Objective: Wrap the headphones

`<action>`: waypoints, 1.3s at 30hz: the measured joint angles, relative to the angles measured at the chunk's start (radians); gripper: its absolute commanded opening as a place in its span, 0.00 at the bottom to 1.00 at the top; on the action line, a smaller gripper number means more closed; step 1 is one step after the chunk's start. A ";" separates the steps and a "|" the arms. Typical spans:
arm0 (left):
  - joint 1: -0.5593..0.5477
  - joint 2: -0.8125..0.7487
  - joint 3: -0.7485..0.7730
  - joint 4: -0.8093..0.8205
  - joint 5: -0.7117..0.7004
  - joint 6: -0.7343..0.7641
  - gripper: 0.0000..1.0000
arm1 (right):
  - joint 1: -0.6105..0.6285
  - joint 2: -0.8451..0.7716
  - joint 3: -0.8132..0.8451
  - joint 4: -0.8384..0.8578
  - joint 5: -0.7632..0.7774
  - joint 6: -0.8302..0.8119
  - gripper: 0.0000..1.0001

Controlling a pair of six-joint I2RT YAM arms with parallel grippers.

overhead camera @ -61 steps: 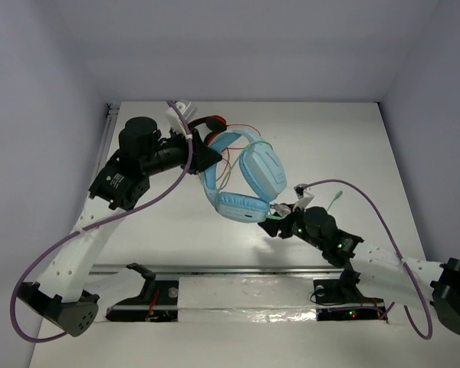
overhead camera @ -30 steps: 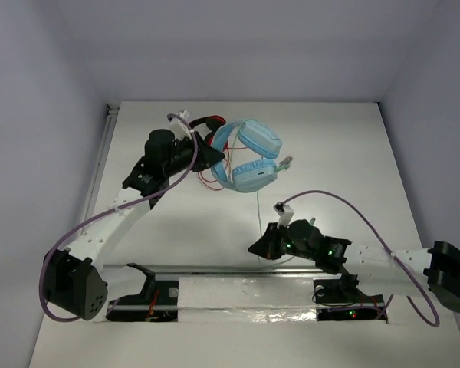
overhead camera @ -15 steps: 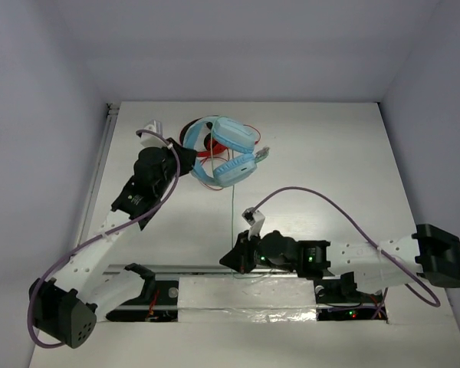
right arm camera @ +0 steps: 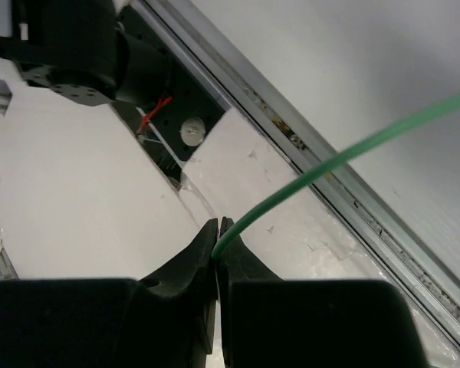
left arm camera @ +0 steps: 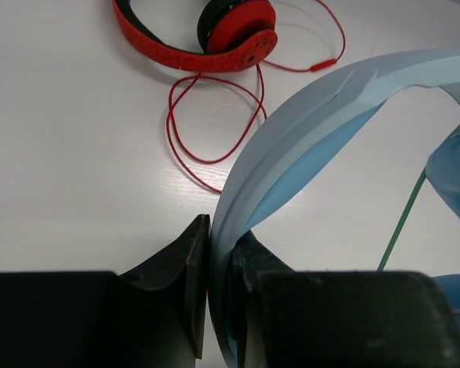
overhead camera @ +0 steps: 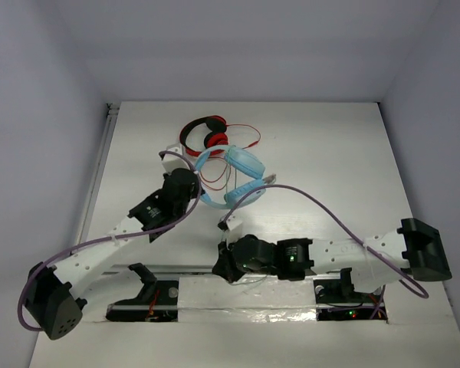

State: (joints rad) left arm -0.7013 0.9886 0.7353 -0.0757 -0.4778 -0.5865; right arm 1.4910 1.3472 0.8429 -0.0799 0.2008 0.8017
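The light-blue headphones hang over the middle of the table, just in front of the red pair. My left gripper is shut on their wide band, which runs up out of the jaws in the left wrist view. One blue cup shows at the right edge there. The thin green cable runs down from the cups. My right gripper sits low by the near rail and is shut on that cable, pinched at the fingertips.
The smaller red-and-black headphones with their looped red cable lie on the table behind the blue ones. A metal rail and taped strip run along the near edge by the arm bases. Purple arm cables arch above the table.
The left gripper has drawn the blue headphones toward the near side and off the red pair. The right gripper has slid left along the near rail, and has closed on the green cable.
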 measured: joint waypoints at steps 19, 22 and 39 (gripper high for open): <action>-0.338 0.232 0.158 -0.356 -0.050 0.106 0.00 | -0.062 -0.199 0.307 -0.608 0.236 -0.268 0.00; -0.338 0.224 0.169 -0.386 -0.009 0.129 0.00 | -0.106 -0.239 0.308 -0.673 0.285 -0.279 0.00; -0.329 0.152 0.225 -0.396 0.190 0.340 0.00 | -0.174 -0.212 0.308 -0.717 0.508 -0.285 0.07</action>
State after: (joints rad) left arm -1.0306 1.1408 0.9600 -0.4721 -0.2874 -0.2462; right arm 1.3167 1.1347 1.1511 -0.7967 0.7086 0.5163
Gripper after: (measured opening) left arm 0.102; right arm 0.064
